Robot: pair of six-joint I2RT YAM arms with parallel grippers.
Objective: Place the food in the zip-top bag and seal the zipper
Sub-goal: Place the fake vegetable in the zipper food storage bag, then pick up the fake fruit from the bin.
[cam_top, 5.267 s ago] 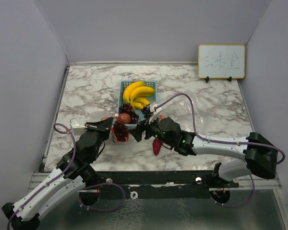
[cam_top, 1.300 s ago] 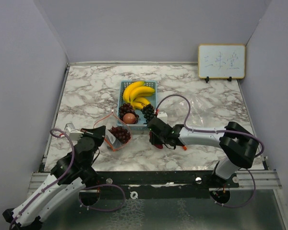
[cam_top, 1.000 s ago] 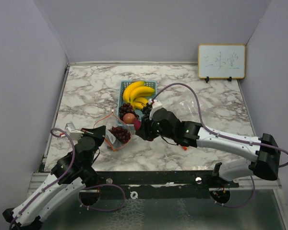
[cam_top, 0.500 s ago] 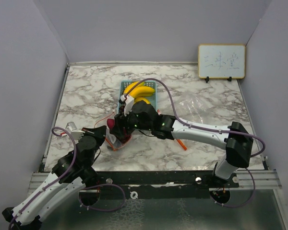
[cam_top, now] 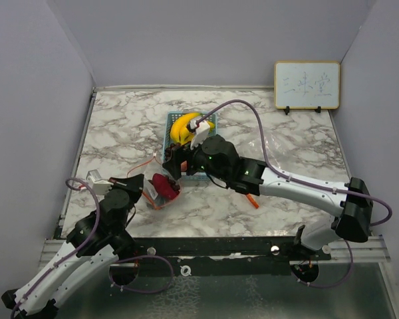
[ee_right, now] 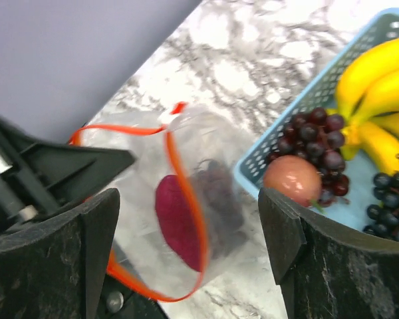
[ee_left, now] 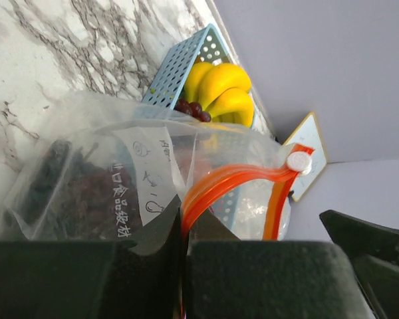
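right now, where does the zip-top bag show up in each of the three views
top external: zip-top bag lower left of centre, at the blue basket's near-left corner.
left wrist: bag fills the middle, pinched by the left tool, basket behind it.
right wrist: bag low centre, basket at the right.
shared landmark: the blue basket holding the bananas.

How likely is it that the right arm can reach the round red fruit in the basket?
Probably yes. The red fruit lies uncovered at the basket's edge beside the grapes, close to the arm's open, empty jaws, with nothing between.
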